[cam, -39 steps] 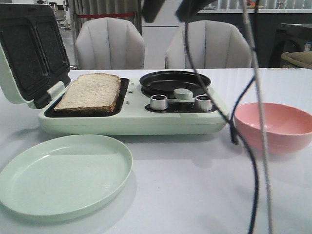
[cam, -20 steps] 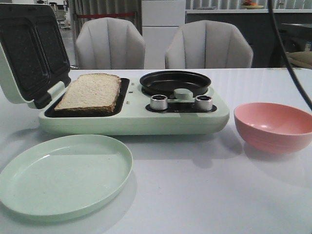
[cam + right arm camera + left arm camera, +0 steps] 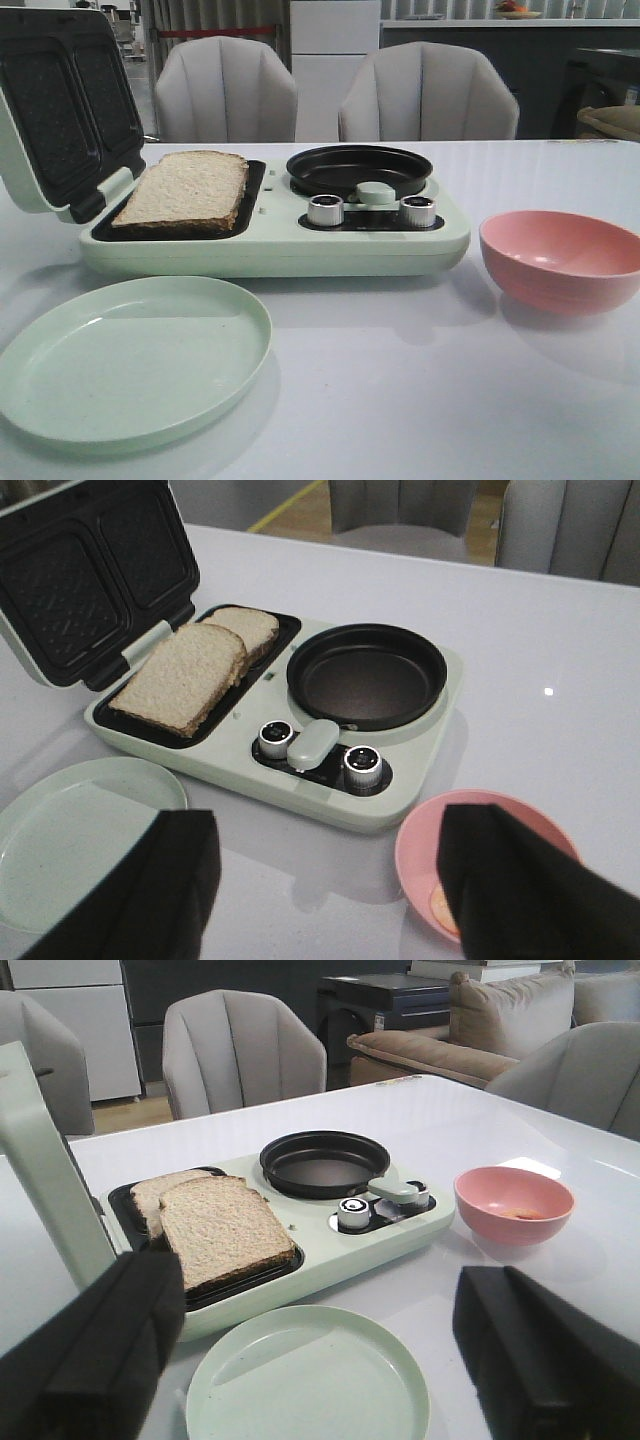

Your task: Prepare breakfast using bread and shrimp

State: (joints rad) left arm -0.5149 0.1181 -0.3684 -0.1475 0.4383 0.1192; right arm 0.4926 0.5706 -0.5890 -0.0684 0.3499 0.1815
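The two slices of bread (image 3: 188, 675) lie overlapping in the open sandwich press (image 3: 270, 240), one atop the other's edge, on its left-hand plate, beside the black pan (image 3: 360, 168). The shrimp (image 3: 518, 1213) sit as a small orange patch at the bottom of the pink bowl (image 3: 562, 258), which stands on the counter (image 3: 420, 380) just off the press's right end, on the robot's right. So the next pick likely turns on that side: the right fingers (image 3: 560, 880) are held back from the bowl and partly hide it in their wrist view, while the left fingers (image 3: 90, 1350) are held back short of the press and the green plate (image 3: 130, 355), well apart from the bowl. The right arm is plainly the nearer one for the shrimp; its move would be well forward as well as down into the bowl, with the gripper tilting down. Both pairs of fingers stand spread wide with nothing between them. The shrimp pieces are too small here to read any long axis, so the wrist angle for the pinch cannot be judged. The shallow, curved bowl could slide under a glancing touch.
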